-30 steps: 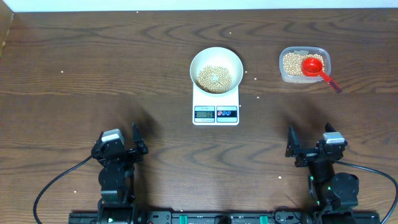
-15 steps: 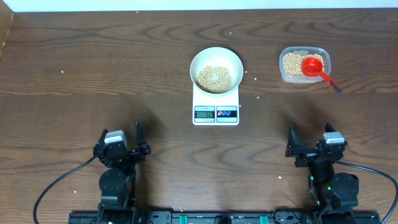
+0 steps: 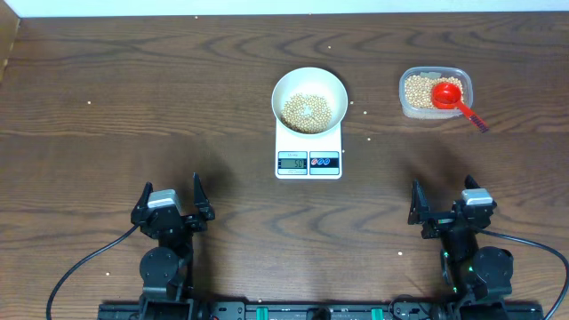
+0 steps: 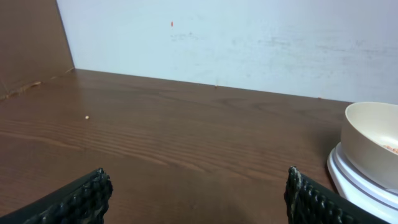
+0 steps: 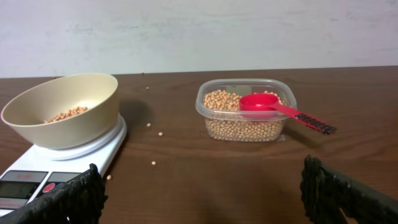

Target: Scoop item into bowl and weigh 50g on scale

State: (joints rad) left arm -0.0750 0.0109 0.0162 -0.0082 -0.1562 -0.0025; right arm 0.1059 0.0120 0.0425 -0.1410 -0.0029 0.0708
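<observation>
Only change in last second: left gripper (image 3: 170, 197) rose and turned a touch, front-left of small white rectangular digital scale (image 3: 308, 149). Jaws wide, holding nothing. Same for right gripper (image 3: 442, 197), front-right of scale. Looks like scooping done, arms parking.

Small round pale-tan beans (image 3: 307, 111) heaped in round white bowl (image 3: 308, 76) on scale. More in clear plastic tub (image 3: 406, 89) right of scale, red plastic scoop (image 3: 447, 92) lying in it.

Display too small to read, so 50g maybe hit.

Count: one scale, one bowl, one tub, one scoop, two grippers, few stray beans (image 3: 371, 139) around scale.
</observation>
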